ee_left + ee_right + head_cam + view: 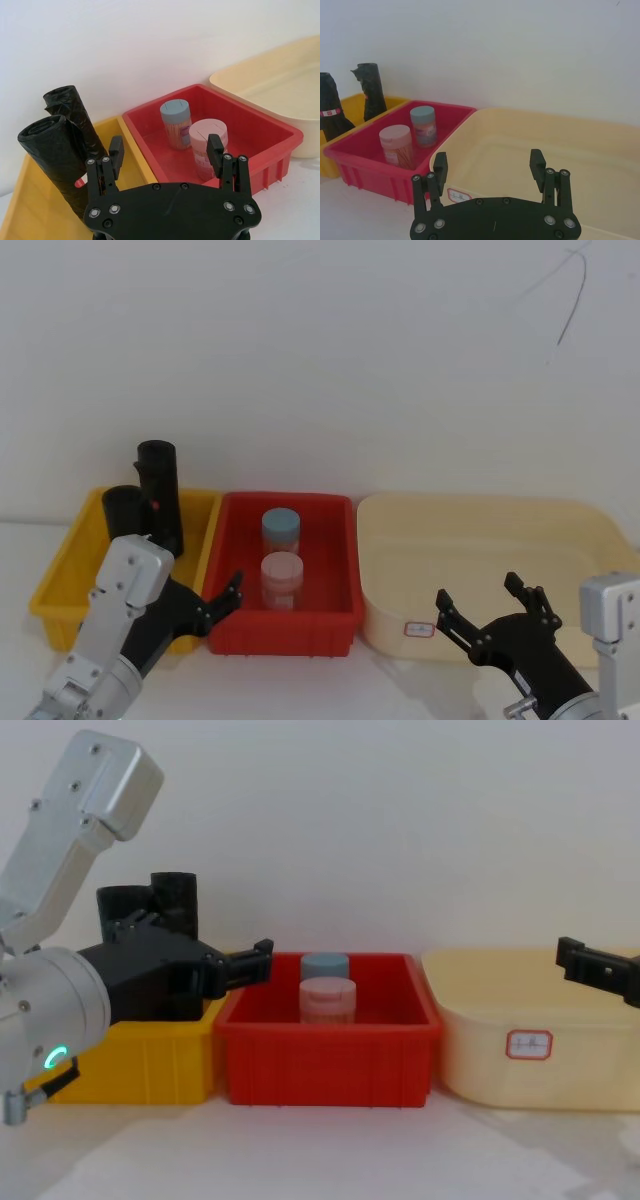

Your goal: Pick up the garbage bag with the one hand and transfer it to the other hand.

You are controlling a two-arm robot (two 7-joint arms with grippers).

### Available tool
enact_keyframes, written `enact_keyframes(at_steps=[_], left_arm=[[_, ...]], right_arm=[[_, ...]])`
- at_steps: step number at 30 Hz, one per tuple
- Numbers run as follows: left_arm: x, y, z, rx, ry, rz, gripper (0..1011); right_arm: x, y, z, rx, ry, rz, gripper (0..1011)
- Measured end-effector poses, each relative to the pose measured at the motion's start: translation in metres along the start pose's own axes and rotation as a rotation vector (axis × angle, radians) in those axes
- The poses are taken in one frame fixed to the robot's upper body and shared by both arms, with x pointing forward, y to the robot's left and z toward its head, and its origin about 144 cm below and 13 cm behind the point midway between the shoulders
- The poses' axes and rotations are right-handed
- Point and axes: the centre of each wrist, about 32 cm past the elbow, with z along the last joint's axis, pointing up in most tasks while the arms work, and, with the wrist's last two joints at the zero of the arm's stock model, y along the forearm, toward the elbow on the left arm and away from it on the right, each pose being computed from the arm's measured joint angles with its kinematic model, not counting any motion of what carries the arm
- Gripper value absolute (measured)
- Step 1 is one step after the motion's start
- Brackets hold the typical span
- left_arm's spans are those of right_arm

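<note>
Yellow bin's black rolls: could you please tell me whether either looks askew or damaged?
Only the rear roll in the yellow bin: its top edge is ragged and crumpled. The front roll looks tidy.

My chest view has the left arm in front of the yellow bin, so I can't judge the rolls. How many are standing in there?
Observer: Two black rolls stand in the yellow bin: a front roll and a back roll.
Operator: Which one carries the label?
Observer: The front roll. The right wrist view shows a white-and-red band round it.
Operator: Is the left gripper open?
Observer: Yes. The left gripper is open and holds nothing.
</note>
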Motion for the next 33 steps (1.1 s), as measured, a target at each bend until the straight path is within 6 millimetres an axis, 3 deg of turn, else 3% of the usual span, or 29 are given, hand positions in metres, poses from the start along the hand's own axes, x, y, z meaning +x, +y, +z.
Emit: enact_keyframes(at_steps=[33], left_arm=[[0.0023,0.0029,-0.0003,0.007,-0.008,0.011,1002]], right_arm=[[0.0000,0.0000,0.0000,0.000,0.000,0.000,1000]])
